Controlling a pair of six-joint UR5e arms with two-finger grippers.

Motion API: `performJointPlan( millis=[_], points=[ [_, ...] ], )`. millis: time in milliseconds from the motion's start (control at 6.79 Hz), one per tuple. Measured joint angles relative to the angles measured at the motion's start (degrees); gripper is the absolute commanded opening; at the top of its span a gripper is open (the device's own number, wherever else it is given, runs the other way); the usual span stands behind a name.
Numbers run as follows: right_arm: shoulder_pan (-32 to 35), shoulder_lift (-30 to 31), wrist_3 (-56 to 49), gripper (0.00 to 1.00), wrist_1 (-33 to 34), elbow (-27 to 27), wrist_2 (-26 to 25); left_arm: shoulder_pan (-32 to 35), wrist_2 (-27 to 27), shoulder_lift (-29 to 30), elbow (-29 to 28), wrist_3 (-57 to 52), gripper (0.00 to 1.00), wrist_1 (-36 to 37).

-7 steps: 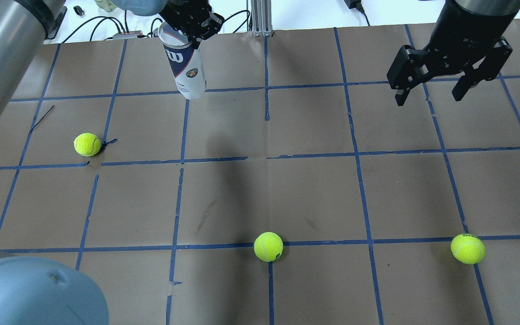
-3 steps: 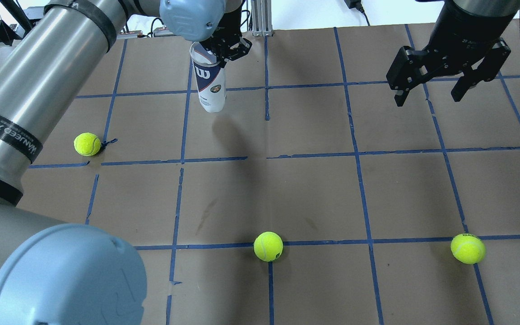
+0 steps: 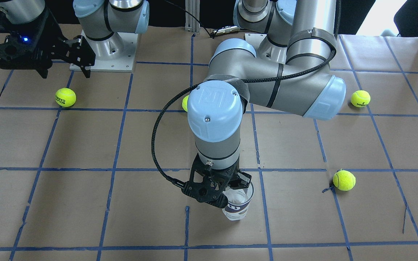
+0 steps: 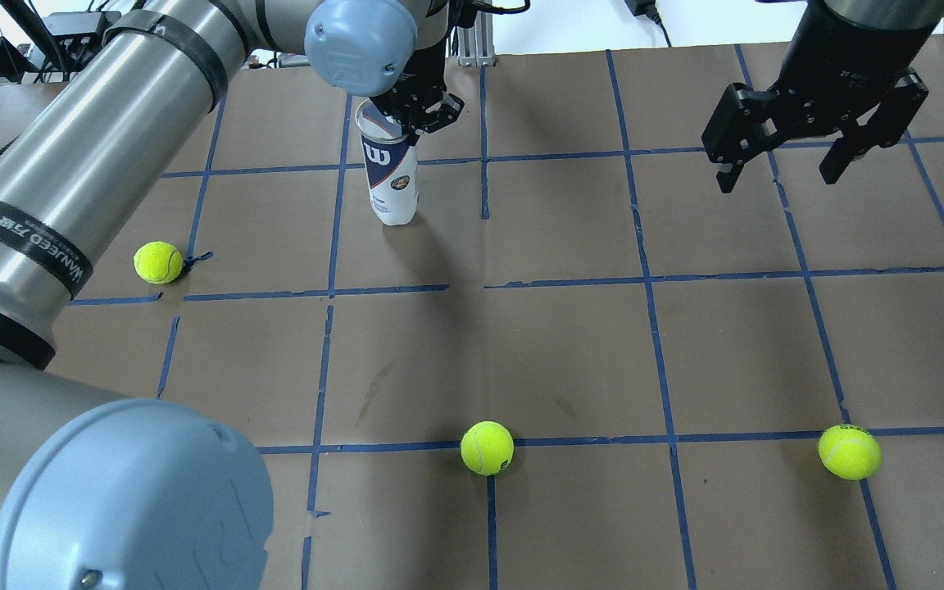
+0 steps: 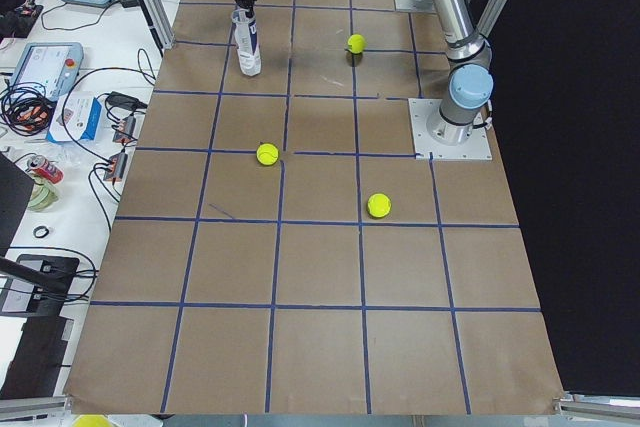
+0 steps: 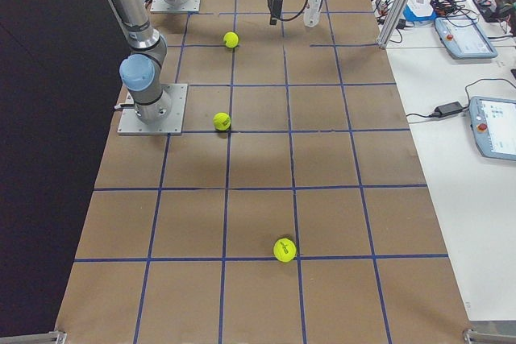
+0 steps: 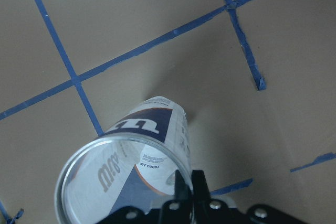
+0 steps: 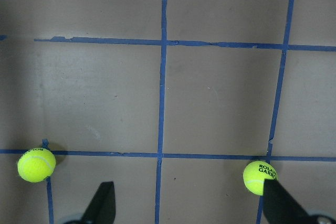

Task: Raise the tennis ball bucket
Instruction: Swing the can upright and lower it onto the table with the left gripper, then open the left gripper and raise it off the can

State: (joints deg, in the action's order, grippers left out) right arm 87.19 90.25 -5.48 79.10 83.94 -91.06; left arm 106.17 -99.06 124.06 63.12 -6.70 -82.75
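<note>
While the left gripper (image 4: 411, 123) was pinched shut on the silvery rim of the one tennis ball bucket (image 4: 391, 182), the tube stood upright at approx 11 o'clock on the table (image 4: 570, 352) in the overhead view; whether its base touched the paper couldn't be told. At 1 o'clock the right gripper (image 4: 778, 179) hung above the table, jaws wide apart, holding nothing. 4 tennis balls lay well apart: overhead showed 3, w/ one ball (image 4: 158, 262) at 9 o'clock, a 2nd ball (image 4: 487, 447) at 6 & a 3rd ball (image 4: 849, 451) at 5; the 4th ball (image 3: 360, 98) sat at 2 o'clock in the front view
</note>
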Motion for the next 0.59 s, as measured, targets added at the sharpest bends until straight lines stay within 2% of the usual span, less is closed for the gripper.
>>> performJointPlan(
  millis=[147, 589],
  points=[
    [0.00, 0.01, -0.27, 1.00, 0.02, 0.06, 0.01, 0.01, 0.03, -0.04, 0.28, 0.00, 1.00, 0.11],
    [0.00, -0.01, -0.36, 1.00, 0.08, 0.13, -0.02, -0.17, -0.05, -1.18, 0.67, -0.51, 1.00, -0.43]
  ],
)
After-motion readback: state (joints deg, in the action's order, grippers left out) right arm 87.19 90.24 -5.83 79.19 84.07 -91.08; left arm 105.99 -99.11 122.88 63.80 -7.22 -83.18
